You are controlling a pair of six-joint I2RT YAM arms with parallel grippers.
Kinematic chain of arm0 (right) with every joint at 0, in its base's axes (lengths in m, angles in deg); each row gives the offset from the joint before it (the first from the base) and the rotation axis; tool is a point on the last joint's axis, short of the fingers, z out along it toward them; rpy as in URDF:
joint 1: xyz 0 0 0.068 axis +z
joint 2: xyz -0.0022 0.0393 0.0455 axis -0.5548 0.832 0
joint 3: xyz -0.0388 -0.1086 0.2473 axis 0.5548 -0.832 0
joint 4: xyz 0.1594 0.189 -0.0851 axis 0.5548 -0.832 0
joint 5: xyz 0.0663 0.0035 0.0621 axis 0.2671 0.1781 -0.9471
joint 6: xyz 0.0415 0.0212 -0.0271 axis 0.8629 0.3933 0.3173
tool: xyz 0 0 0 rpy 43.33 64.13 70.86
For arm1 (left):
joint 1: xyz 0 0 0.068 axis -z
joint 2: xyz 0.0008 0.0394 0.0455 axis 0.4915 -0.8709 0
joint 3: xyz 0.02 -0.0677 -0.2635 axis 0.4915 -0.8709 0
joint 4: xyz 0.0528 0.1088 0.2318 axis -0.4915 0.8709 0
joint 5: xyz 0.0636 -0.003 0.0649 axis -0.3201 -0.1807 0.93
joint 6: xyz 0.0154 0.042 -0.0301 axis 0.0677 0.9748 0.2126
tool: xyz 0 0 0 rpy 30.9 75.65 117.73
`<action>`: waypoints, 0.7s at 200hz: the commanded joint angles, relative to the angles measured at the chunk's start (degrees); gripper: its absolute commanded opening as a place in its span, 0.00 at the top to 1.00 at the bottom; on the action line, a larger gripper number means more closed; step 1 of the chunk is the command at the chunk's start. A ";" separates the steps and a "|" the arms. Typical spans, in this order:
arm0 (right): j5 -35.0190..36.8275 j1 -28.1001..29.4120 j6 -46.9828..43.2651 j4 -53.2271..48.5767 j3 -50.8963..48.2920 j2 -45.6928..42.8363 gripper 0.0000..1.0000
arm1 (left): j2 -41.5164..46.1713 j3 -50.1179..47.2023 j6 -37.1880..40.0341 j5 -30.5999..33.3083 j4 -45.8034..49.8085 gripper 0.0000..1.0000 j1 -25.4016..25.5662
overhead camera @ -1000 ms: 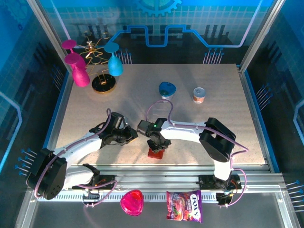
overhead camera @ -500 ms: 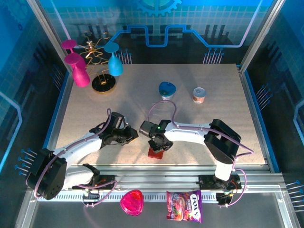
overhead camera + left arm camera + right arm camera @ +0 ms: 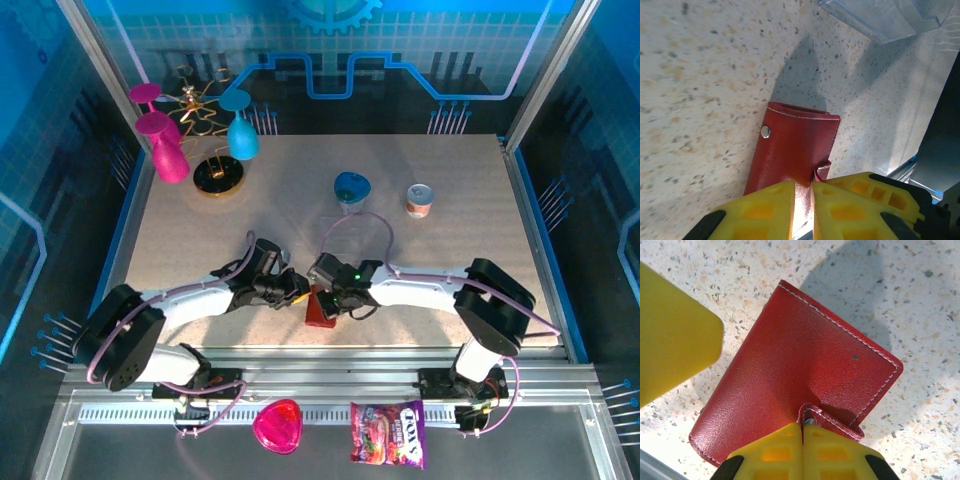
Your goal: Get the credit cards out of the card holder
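Speckled beige tabletop [image 3: 420,260]: a closed wallet near its front edge, with a claw on each side.
The right gripper [image 3: 803,437] has its yellow jaws fully together on the strap tab [image 3: 835,421] of the dark red, stitched rectangular card holder [image 3: 790,365]. The left gripper [image 3: 803,197], jaws almost together, is close to the opposite edge. The holder lies closed, so the credit cards are presumably inside. Likely risks: the thin tab slips free, or uneven pulling drags the holder off the table.

The card holder [image 3: 320,311] lies on the worktop [image 3: 455,255] near its front edge, between the left hand [image 3: 802,192] and the right hand [image 3: 802,434]. Well behind stand a dish [image 3: 350,187] and, right of it, a cup [image 3: 419,200].
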 commanded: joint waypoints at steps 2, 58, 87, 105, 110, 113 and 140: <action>-4.33 -2.55 2.16 9.12 -3.70 -3.17 0.98 | -2.43 -0.59 -3.24 -2.37 -4.38 0.85 0.91; -9.01 -4.82 4.53 17.68 -11.51 -7.07 0.99 | -5.58 -1.07 -4.51 -3.68 -6.12 0.85 1.01; -10.92 -5.44 4.90 22.07 -14.18 -9.06 0.99 | -6.62 -0.40 -4.56 -4.19 -6.34 0.85 1.06; -11.88 -5.95 5.07 24.66 -15.83 -10.06 0.99 | -7.52 0.10 -4.60 -4.60 -6.78 0.85 1.07; -12.16 -6.24 5.04 25.30 -16.26 -10.19 0.99 | -7.86 0.22 -4.68 -4.86 -6.97 0.85 1.07; -12.33 -6.31 5.16 25.72 -16.45 -10.26 0.99 | -8.10 0.30 -4.80 -4.94 -7.16 0.85 1.06; -13.93 -7.44 5.36 28.22 -17.64 -10.08 0.99 | -9.65 0.50 -5.96 -6.29 -9.62 0.85 1.09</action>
